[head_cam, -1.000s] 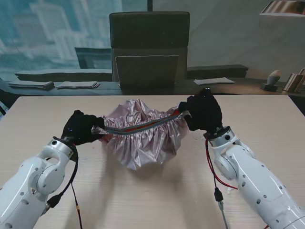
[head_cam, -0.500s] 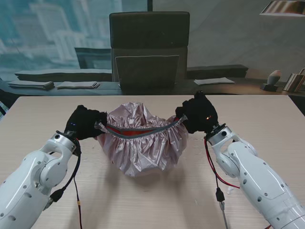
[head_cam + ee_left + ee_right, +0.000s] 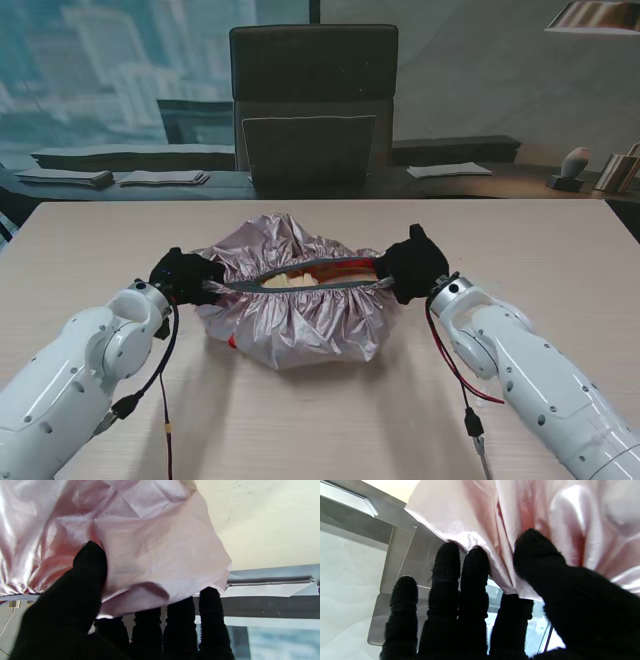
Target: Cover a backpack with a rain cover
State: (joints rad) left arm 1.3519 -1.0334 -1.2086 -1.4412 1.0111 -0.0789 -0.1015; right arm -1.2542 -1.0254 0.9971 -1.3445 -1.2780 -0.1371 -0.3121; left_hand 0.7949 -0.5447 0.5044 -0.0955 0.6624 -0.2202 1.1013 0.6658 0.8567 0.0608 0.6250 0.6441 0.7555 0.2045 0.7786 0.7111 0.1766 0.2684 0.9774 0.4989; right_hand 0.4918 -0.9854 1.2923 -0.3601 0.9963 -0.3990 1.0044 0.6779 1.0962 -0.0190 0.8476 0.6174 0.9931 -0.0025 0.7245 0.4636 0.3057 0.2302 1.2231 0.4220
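A shiny pink rain cover [image 3: 290, 320] lies bunched in the middle of the table, its grey elastic hem [image 3: 300, 285] stretched in a line between both hands. My left hand [image 3: 183, 276] in a black glove, part open, holds the cover's left end; the left wrist view shows its thumb [image 3: 90, 562] pressed into the fabric [image 3: 150, 550]. My right hand [image 3: 408, 265] is shut on the right end, thumb [image 3: 537, 552] pinching the cover [image 3: 570, 517]. Red and tan patches [image 3: 300, 278] show through the hem's opening; the backpack itself is mostly hidden.
A dark office chair [image 3: 313, 100] stands behind the far table edge. Stacks of paper [image 3: 160, 178] lie on the shelf behind, and a small object [image 3: 572, 168] sits at the far right. Black and red cables [image 3: 450, 360] hang from both wrists over the wooden table [image 3: 560, 250].
Both hands have come down toward the table and nearer to me, pulling the hem lower. The cover has spread wider and flatter, and the opening now gapes slightly.
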